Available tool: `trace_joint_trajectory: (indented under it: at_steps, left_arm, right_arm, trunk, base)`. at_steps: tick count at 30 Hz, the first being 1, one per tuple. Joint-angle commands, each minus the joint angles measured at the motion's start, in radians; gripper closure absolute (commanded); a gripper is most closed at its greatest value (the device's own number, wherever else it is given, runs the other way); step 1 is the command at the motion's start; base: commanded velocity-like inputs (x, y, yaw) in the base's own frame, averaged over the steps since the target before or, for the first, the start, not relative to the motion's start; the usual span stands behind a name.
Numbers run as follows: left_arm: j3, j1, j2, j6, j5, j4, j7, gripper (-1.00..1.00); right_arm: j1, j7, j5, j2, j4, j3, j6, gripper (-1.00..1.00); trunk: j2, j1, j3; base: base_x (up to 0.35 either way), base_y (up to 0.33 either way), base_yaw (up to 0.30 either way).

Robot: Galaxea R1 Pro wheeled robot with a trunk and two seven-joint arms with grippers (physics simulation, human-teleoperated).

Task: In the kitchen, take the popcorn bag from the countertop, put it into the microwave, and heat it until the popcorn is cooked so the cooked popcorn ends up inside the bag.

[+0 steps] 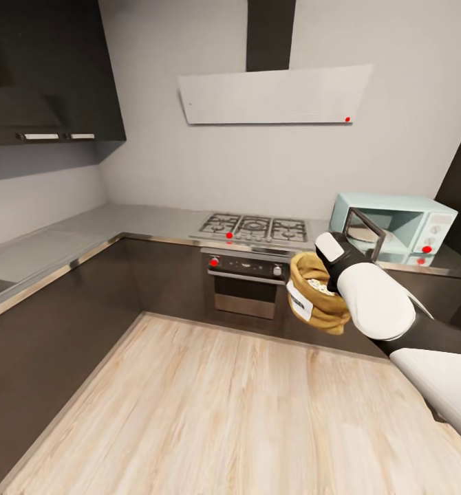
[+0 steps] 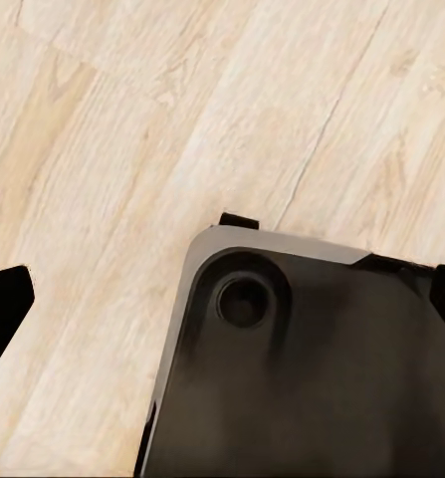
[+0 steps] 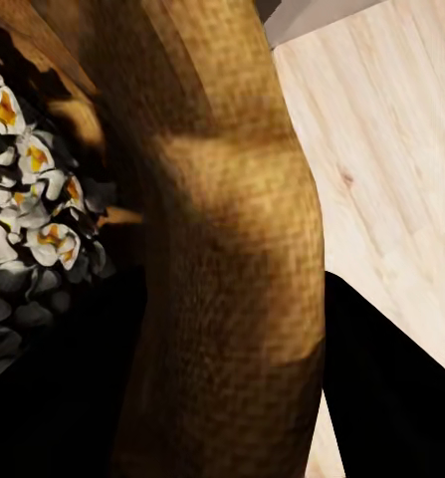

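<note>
Right fingers hidden behind popcorn bag (image 1: pixel 318 294); microwave (image 1: pixel 402 227) knobs tiny

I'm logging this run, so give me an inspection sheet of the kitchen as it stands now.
Surface: grey countertop runs along the wall; gas hob set into it.
Job's things: popcorn bag held in the air, tilted, white popped popcorn inside; microwave on the counter with its door open.
Clutter: nothing seen.
Grippers: right gripper shut on the bag's rim; left gripper's state cannot be told.
Cables: nothing seen.
Surroundings: oven under the hob, extractor hood above, dark cabinets, wood floor.
</note>
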Motion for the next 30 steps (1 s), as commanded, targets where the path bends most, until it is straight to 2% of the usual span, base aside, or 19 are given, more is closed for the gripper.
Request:
trace_joint_trajectory:
  at_steps: [1, 16, 27, 28, 30]
  left_arm:
    - [0.003, 0.0, 0.0, -0.002, -0.001, 0.0, 0.0, -1.0]
    - [0.003, -0.001, 0.0, -0.002, -0.001, 0.0, 0.0, -1.0]
    - [0.003, -0.001, 0.0, 0.0, 0.0, -0.002, 0.0, -1.0]
    - [0.003, -0.001, -0.001, 0.001, -0.003, -0.003, 0.0, -1.0]
    - [-0.001, 0.0, -0.035, 0.002, -0.006, -0.003, 0.001, -1.0]
  right_arm:
    - [-0.001, -0.005, -0.004, 0.0, -0.002, 0.0, 0.007, 1.0]
    - [0.0, -0.005, 0.004, -0.006, -0.002, 0.0, 0.008, 1.0]
    - [0.0, -0.005, 0.003, -0.008, -0.002, 0.0, 0.009, 1.0]
    - [0.0, -0.005, 0.003, -0.009, -0.002, -0.001, 0.009, 1.0]
    - [0.0, -0.004, 0.002, -0.01, -0.002, -0.001, 0.009, 1.0]
  trunk:
    - [-0.001, -0.001, -0.001]
    - [-0.001, -0.001, 0.001]
    - [-0.001, -0.001, 0.01]
    - [-0.001, -0.001, 0.011]
    - [-0.001, -0.001, 0.012]
  base:
    - [-0.35, 0.0, 0.0]
    - [-0.35, 0.0, -0.191]
    - [-0.333, -0.023, -0.197]
    - [-0.098, -0.226, -0.23]
    - [-0.028, -0.271, -0.107]
